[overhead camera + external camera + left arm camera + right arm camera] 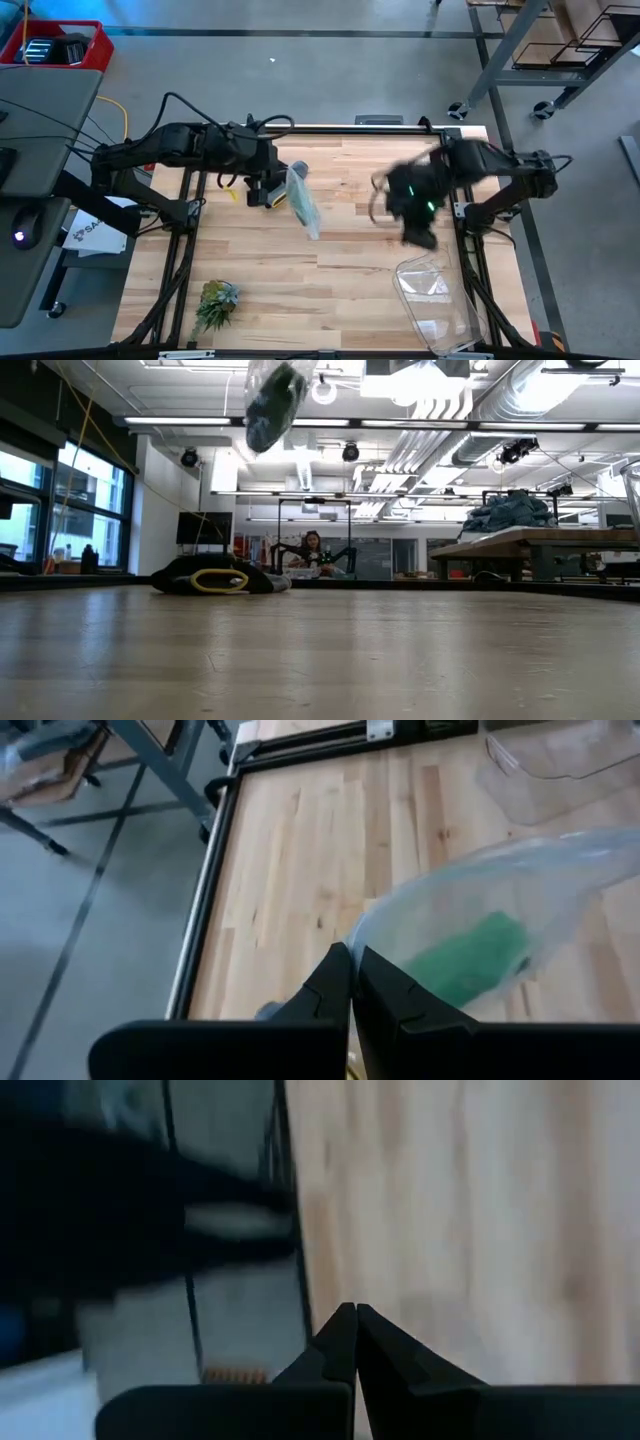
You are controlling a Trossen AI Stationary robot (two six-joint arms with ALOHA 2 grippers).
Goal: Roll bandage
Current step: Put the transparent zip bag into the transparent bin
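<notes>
The green bandage (470, 960) lies inside a clear plastic bag (520, 880). The bag hangs in the air over the table's middle, next to my left gripper (272, 195), which is shut on it. In the low view the bag (275, 395) hangs high above the tabletop. My right gripper (355, 1330) is shut with nothing between its fingers; it hovers, blurred, over the table's right part (420, 232). My left gripper pinches the clear bag's edge (352, 942) between its two fingertips, coming at it slanting down from the table's left. One layer or several, I cannot tell. The bag is lifted clear of the table, with the bandage inside it beyond the fingers.
A spiky green plant tuft (215, 300) lies near the front left. A clear plastic container (435, 300) sits at the front right. A dark bundle with a yellow loop (210, 580) lies toward the table's far side. Bare wood (330, 270) lies between them.
</notes>
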